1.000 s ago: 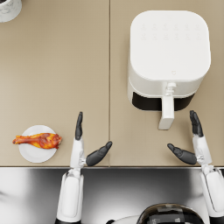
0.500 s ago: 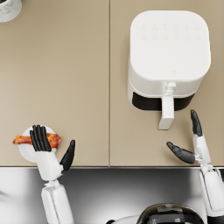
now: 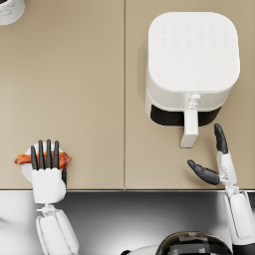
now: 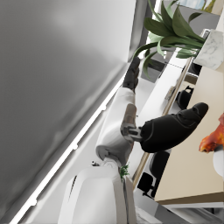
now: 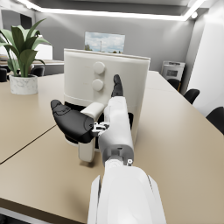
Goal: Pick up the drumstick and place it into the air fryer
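Observation:
The browned drumstick (image 3: 22, 159) lies on a small white plate (image 3: 26, 172) near the table's front left edge. My left hand (image 3: 47, 172) hovers flat over it, palm down, its straight fingers (image 3: 49, 154) lying across the meat without closing on it. In the left wrist view the left hand (image 4: 148, 127) has its thumb apart from the drumstick (image 4: 213, 140). The white air fryer (image 3: 193, 60) stands at the back right, its handle (image 3: 190, 127) pointing at me and a dark gap under its body. My right hand (image 3: 217, 164) is open just in front of the handle, also seen as the right hand (image 5: 94, 118) before the air fryer (image 5: 105, 85).
A white plant pot (image 3: 10, 9) stands at the table's far left corner, and the right wrist view shows the potted plant (image 5: 22, 57) there. A seam (image 3: 124, 94) runs down the tabletop. The table's front edge (image 3: 129, 189) lies under the left palm and about at the right wrist.
My left hand swung left from the table's middle to above the plate, then turned palm down with its fingers across the drumstick. The right hand has stayed put.

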`<state>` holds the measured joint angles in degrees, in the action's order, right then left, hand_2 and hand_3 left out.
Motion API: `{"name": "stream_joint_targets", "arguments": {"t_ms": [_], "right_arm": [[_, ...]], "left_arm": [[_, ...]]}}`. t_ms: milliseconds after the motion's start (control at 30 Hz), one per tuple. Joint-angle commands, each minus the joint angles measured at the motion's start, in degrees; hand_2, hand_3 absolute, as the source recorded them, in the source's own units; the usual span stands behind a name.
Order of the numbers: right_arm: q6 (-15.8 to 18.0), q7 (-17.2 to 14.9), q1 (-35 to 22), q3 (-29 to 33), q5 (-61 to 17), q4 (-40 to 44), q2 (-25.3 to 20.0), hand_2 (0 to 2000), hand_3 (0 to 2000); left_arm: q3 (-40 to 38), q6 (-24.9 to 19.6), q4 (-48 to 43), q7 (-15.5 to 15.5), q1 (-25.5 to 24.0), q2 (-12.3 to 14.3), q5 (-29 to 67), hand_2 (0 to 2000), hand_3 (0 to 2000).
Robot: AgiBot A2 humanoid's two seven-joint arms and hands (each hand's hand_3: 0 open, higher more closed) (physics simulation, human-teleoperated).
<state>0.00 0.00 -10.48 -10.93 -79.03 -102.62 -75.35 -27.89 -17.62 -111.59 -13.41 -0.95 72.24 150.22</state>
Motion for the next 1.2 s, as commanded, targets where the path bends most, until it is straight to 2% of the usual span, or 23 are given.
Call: {"name": "stream_joint_targets", "arguments": {"t_ms": [33, 133, 300, 633, 967, 1000, 1033, 1067, 1167, 1200], "right_arm": [[0.0, 0.0, -0.78, 0.17, 0.0, 0.02, -0.48, 0, 0], [0.0, 0.0, -0.99, 0.62, 0.0, 0.65, -0.92, 0, 0], [0.0, 0.0, -0.71, 0.57, 0.01, 1.53, -1.39, 0, 0], [0.0, 0.0, -1.86, 0.2, 0.01, 2.86, -2.99, 0, 0], [0.0, 0.0, -2.05, 0.76, 0.02, 3.51, -4.1, 0, 0], [0.0, 0.0, -2.12, 0.88, 0.02, 3.39, -4.23, 0, 0], [0.0, 0.0, -2.1, 0.95, 0.02, 3.39, -4.32, 0, 0], [0.0, 0.0, -1.92, 1.26, 0.02, 2.99, -4.35, 0, 0], [0.0, 0.0, -1.68, 1.3, 0.02, 2.23, -4.55, 0, 0], [0.0, 0.0, -1.54, 1.39, 0.02, 1.85, -4.6, 0, 0]], "left_arm": [[-0.4, -0.79, 0.86, -0.51, 0.39, -0.41, 2.61, 0, 0], [-0.22, -2.0, 2.32, -1.36, 0.63, -0.72, 10.44, 0, 0], [0.98, -2.25, 9.96, -1.83, 2.98, -2.48, 21.49, 0, 0], [5.46, -2.9, 22.37, -1.81, 5.88, -3.33, 24.76, 0, 0], [9.49, 5.64, 32.07, -2.29, 8.44, -4.07, 24.87, 0, 0], [9.97, 6.57, 33.33, -2.37, 9.13, -4.32, 24.9, 1361, 327], [10.36, 6.8, 34.36, -2.52, 9.6, -4.55, 24.91, 2000, 653], [10.86, 5.92, 36.26, -2.83, 10.63, -4.84, 24.88, 2000, 980], [12.18, 11.32, 43.61, -4.1, 14.57, -6.29, 24.83, 2000, 1960], [12.8, 13.74, 46.21, -4.14, 16.08, -6.65, 24.86, 2000, 2000]]}}
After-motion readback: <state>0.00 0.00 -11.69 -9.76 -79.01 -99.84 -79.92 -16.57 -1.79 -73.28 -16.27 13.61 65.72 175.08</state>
